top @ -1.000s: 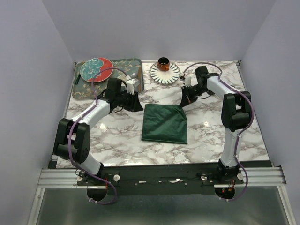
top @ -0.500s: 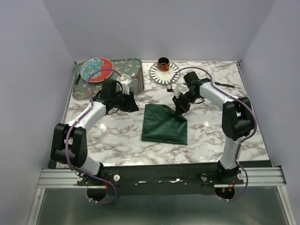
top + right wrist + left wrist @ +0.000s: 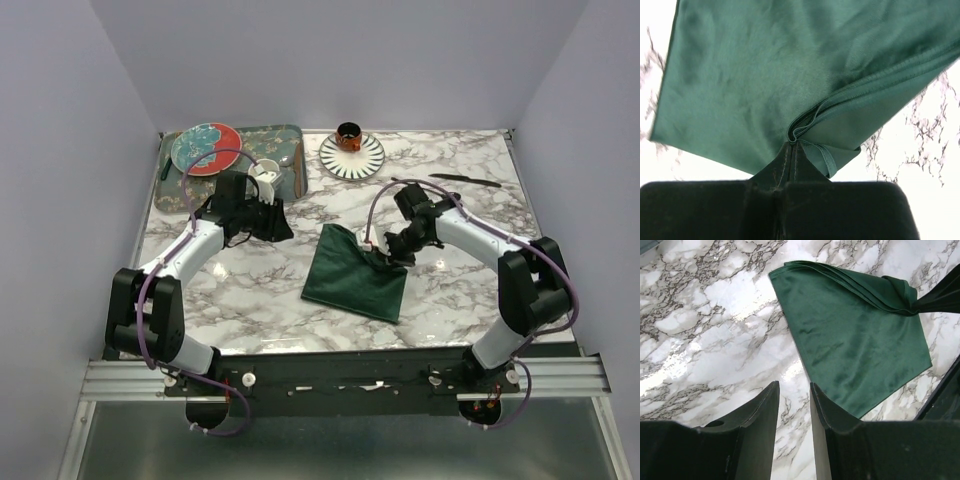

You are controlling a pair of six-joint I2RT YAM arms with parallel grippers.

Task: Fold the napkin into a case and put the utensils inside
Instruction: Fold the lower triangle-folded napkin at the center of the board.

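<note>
The dark green napkin (image 3: 345, 275) lies folded in the middle of the marble table (image 3: 250, 300). My right gripper (image 3: 381, 254) is shut on its far right corner, and the layered hem (image 3: 802, 131) bunches right at the fingertips; that corner is lifted and drawn over the cloth (image 3: 765, 70). My left gripper (image 3: 281, 224) hovers left of the napkin (image 3: 855, 340), and its own view shows the gripper (image 3: 794, 390) open over bare marble, holding nothing. Two black utensils lie at the far right of the table. No case shows.
A patterned tray (image 3: 180, 195) at the far left holds a red and teal plate (image 3: 205, 148), a white cup (image 3: 265, 172) and a silver spoon (image 3: 285, 160). A striped plate (image 3: 352, 158) with a small orange cup (image 3: 348, 134) sits at the far middle.
My right gripper has come nearer with the napkin's far right corner, dragging it over the cloth. The arm's move uncovered more of the black utensils at the far right. The left gripper barely shifted.
</note>
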